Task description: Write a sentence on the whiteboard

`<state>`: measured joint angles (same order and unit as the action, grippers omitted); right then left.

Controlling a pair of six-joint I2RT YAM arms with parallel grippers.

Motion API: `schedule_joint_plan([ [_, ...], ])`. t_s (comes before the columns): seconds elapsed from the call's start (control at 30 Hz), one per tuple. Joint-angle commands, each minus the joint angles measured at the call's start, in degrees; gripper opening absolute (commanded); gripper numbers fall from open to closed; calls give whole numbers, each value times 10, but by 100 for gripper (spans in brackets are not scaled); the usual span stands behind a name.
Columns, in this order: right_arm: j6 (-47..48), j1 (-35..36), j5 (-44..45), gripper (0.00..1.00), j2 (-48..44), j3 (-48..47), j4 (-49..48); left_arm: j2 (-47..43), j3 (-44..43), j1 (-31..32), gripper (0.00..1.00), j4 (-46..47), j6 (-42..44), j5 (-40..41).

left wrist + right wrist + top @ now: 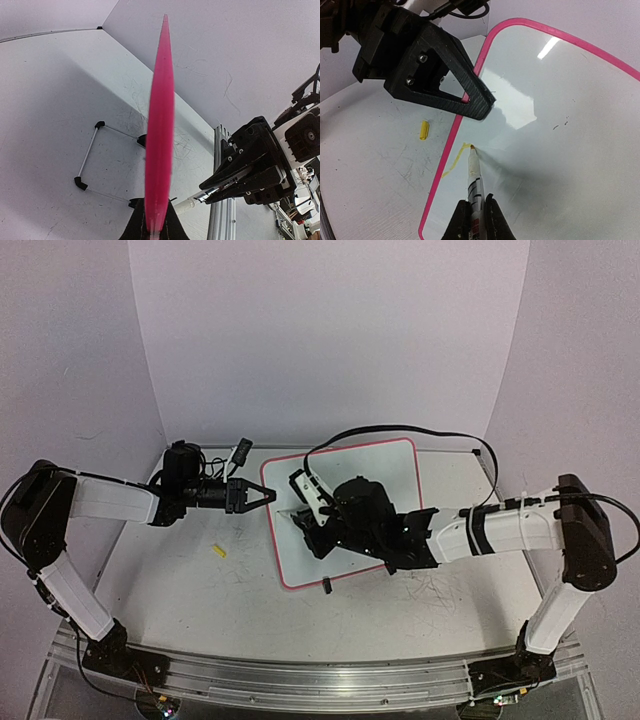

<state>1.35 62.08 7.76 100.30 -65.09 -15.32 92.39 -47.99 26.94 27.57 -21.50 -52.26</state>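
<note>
The whiteboard (385, 468) is held up off the table, white with a pink rim. My left gripper (266, 494) is shut on its left rim; in the left wrist view the rim (160, 115) runs edge-on up from the closed gripper (156, 229). My right gripper (310, 528) is shut on a white marker (474, 176), held between its fingers (476, 222). The marker tip touches the board (560, 130) beside the left rim, at the end of a short yellow stroke (454, 161). No readable words of the sentence show. One left fingertip (470, 97) rests on the rim just beyond the tip.
A small yellow marker cap (219, 551) lies on the table left of the board, also in the right wrist view (423, 129). A black clip (326, 586) sits at the board's near edge. A thin wire stand (95, 160) lies under the board. Cables trail behind the board.
</note>
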Motion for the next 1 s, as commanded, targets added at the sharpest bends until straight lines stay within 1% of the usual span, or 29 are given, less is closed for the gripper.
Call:
schedule_joint_plan([
  [0.0,-12,-5,42,0,-24,16,-2,3,-8,0,0,24,-5,-19],
  [0.17,-31,-4,40,0,-31,28,3,1,-6,0,0,24,-6,-19],
  [0.33,-30,-4,11,0,-28,30,5,0,-8,0,0,24,-6,-18],
  [0.97,-32,-3,-27,0,3,5,6,1,-8,0,0,24,-6,-21],
])
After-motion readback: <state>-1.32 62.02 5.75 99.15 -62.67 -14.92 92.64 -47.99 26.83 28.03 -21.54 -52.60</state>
